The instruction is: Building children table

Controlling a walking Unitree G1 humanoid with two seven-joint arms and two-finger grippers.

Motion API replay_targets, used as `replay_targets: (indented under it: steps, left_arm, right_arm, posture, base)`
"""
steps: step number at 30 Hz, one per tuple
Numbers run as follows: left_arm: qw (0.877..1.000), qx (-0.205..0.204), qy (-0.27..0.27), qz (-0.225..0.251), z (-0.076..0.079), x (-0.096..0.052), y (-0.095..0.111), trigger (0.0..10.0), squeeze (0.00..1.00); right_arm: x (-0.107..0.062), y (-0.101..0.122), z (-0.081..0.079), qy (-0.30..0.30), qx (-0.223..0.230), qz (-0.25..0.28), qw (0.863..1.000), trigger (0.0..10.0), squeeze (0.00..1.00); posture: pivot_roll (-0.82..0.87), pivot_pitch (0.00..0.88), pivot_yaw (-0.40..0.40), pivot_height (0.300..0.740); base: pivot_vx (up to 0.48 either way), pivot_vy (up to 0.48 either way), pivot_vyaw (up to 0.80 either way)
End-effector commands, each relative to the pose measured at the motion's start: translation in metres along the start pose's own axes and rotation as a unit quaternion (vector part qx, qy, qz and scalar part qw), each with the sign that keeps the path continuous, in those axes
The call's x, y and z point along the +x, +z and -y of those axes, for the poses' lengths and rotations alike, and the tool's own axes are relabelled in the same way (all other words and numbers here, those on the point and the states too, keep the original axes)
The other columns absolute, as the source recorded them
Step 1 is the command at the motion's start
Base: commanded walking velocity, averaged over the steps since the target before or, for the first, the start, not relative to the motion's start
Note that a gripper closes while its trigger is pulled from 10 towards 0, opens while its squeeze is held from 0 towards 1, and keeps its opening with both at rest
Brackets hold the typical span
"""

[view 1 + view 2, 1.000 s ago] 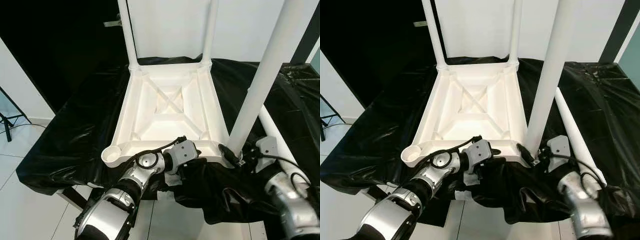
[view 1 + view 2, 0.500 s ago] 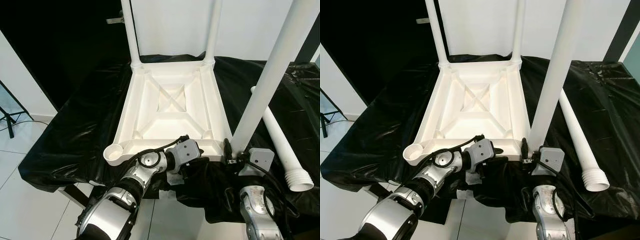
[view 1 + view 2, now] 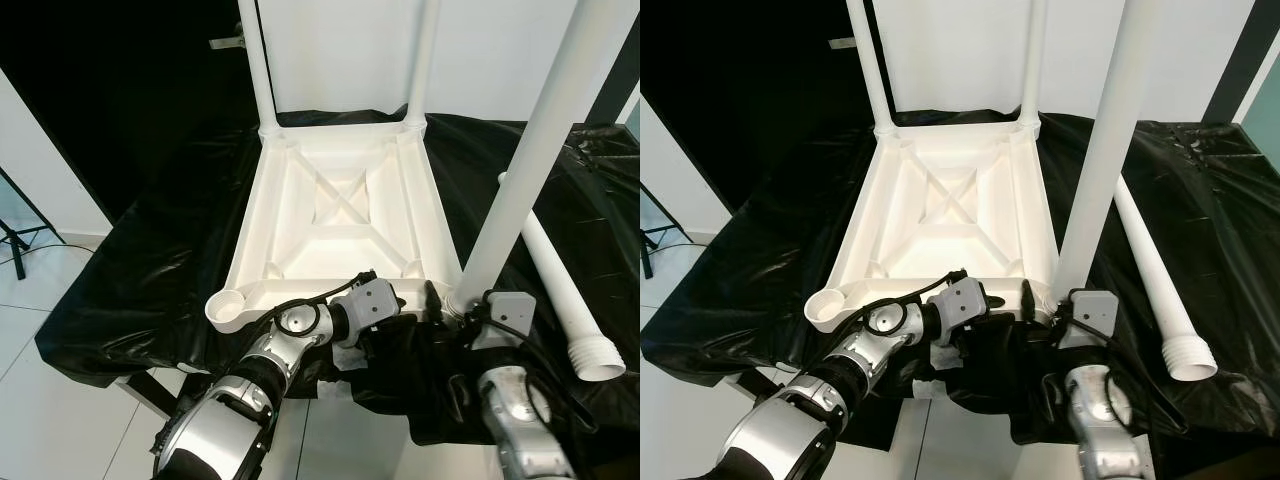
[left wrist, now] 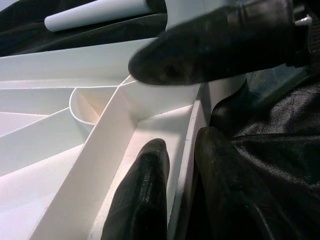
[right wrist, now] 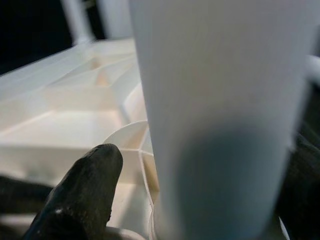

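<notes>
The white tabletop (image 3: 340,215) is lying upside down on the counter (image 3: 150,270), which is draped in black plastic, ribs and X brace facing up. Two legs (image 3: 257,65) are already standing in the far corner sockets, well away from both grippers. The right gripper (image 3: 455,305) is down at the near right corner, and its fingers (image 5: 82,187) are spread around the bottom of a third leg (image 3: 530,150), one on each side of the tube. That leg stands nearly upright with a slight tilt, its foot right at the corner socket; I can't tell from the wrist view whether the fingers are actually pressing on it or just sitting beside it, so call it loosely cupped. The left gripper (image 3: 385,325) is just beside the right one, at the near edge of the tabletop. Its two fingers (image 4: 142,200) are only slightly apart and pinch the thin near rim wall between them, one finger inside the frame and one outside against the black plastic. The near left socket (image 3: 228,305) is open, off to the left gripper's side. A fourth leg (image 3: 560,285) lies flat on the counter out past the right gripper, ribbed open end toward the robot.
</notes>
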State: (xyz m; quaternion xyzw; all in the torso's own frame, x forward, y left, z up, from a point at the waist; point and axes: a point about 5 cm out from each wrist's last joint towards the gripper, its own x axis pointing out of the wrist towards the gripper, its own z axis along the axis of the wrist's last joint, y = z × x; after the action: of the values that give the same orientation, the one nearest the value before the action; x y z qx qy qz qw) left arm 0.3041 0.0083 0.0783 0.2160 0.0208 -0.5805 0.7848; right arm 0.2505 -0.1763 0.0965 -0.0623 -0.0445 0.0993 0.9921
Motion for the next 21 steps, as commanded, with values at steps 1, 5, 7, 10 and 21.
replay_targets:
  steps: [1, 5, 7, 10, 21]
  left_arm:
    - [0.996, -0.051, -0.006, -0.079, 0.021, -0.006, -0.035, 10.0, 0.00]
    - [0.996, -0.049, -0.007, -0.079, 0.020, -0.006, -0.035, 10.0, 0.00]
    - [0.996, -0.049, -0.008, -0.079, 0.020, -0.006, -0.035, 10.0, 0.00]
    - [0.996, -0.049, -0.007, -0.079, 0.020, -0.006, -0.035, 10.0, 0.00]
    - [0.995, -0.052, -0.006, -0.080, 0.022, -0.007, -0.037, 10.0, 0.00]
  right_arm:
    - [0.001, -0.008, -0.009, 0.040, 0.021, -0.022, 0.999, 10.0, 0.00]
    - [0.000, -0.005, 0.003, 0.086, 0.000, -0.025, 0.996, 3.0, 0.00]
    - [0.001, -0.002, 0.004, 0.099, -0.006, -0.019, 0.995, 0.0, 0.00]
    - [0.002, 0.002, 0.001, 0.122, -0.005, -0.009, 0.993, 0.0, 0.00]
    - [0.001, -0.007, -0.009, 0.167, 0.016, -0.041, 0.985, 0.0, 0.00]
  posture:
    - [-0.12, 0.000, 0.046, 0.740]
    - [-0.13, 0.000, 0.048, 0.740]
    - [-0.13, 0.000, 0.048, 0.740]
    - [-0.12, 0.000, 0.045, 0.740]
    - [-0.11, 0.000, 0.047, 0.740]
  base:
    - [0.000, 0.000, 0.00]
    - [0.000, 0.000, 0.00]
    - [0.000, 0.000, 0.00]
    - [0.000, 0.000, 0.00]
    - [0.000, 0.000, 0.00]
